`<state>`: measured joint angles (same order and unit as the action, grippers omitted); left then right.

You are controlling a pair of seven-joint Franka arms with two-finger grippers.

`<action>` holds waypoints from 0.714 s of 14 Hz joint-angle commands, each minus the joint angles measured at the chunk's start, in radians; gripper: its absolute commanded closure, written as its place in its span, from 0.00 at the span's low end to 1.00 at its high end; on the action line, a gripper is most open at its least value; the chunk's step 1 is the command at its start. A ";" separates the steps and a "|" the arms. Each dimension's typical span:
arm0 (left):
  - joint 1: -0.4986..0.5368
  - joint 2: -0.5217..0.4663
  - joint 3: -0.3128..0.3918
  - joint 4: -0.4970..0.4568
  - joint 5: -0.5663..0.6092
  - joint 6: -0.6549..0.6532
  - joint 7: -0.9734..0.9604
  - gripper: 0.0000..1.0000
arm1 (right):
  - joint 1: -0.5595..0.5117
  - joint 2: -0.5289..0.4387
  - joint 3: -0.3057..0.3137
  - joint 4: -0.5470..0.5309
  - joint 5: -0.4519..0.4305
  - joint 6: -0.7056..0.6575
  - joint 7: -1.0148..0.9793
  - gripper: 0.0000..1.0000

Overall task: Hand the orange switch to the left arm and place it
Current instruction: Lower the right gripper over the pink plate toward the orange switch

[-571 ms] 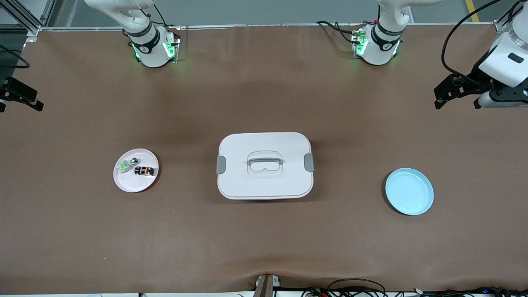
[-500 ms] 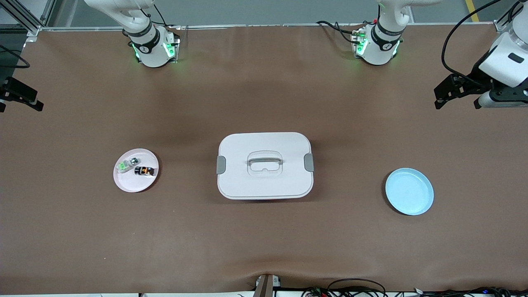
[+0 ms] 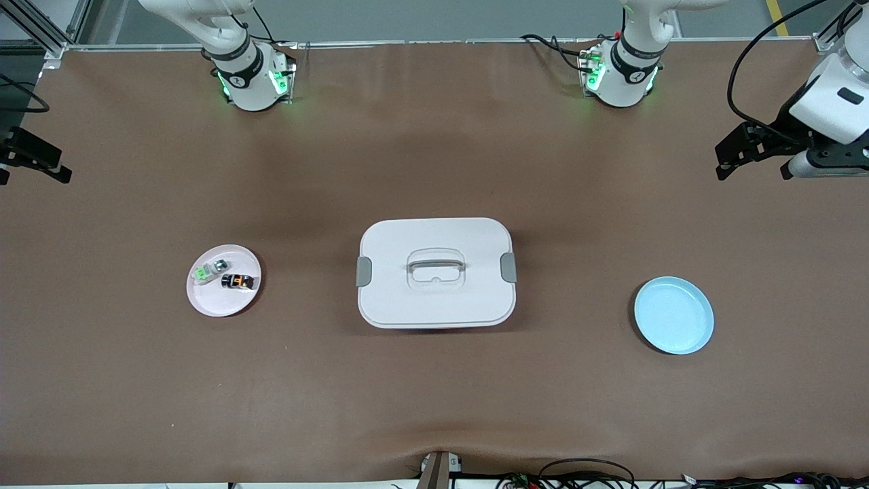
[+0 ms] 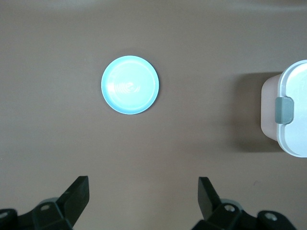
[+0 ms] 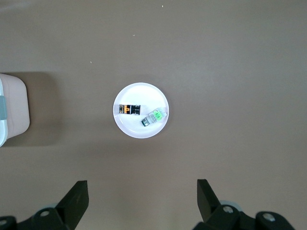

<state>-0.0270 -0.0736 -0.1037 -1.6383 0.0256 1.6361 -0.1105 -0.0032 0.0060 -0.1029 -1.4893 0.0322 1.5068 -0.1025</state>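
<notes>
The orange switch lies on a pale pink plate toward the right arm's end of the table, beside a clear-and-green switch. The right wrist view shows the orange switch on that plate from high above. My right gripper is open and empty, high over the table's edge. My left gripper is open and empty, high over the left arm's end. The white box stands mid-table between the plates.
An empty light blue plate lies toward the left arm's end; it also shows in the left wrist view. The box's latched end shows in the left wrist view, and its other end in the right wrist view. Cables run along the table's near edge.
</notes>
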 commanded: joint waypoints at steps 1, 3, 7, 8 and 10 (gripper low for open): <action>0.016 0.012 0.004 0.038 -0.012 -0.012 0.006 0.00 | 0.012 0.002 -0.001 -0.016 -0.003 0.003 0.023 0.00; 0.044 0.018 0.002 0.034 -0.019 -0.012 0.015 0.00 | 0.012 0.037 -0.001 -0.013 -0.002 0.015 0.020 0.00; 0.041 0.017 -0.001 0.040 -0.030 -0.021 0.011 0.00 | 0.032 0.080 -0.001 -0.019 0.008 0.058 0.011 0.00; 0.042 0.015 -0.001 0.040 -0.036 -0.021 0.012 0.00 | 0.040 0.098 -0.001 -0.023 0.006 0.058 0.007 0.00; 0.042 0.011 -0.001 0.038 -0.036 -0.041 0.015 0.00 | 0.058 0.130 0.000 -0.037 0.017 0.072 0.007 0.00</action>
<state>0.0126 -0.0677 -0.1030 -1.6243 0.0064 1.6305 -0.1102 0.0298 0.1093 -0.0982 -1.5182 0.0372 1.5664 -0.1020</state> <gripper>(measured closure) 0.000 0.000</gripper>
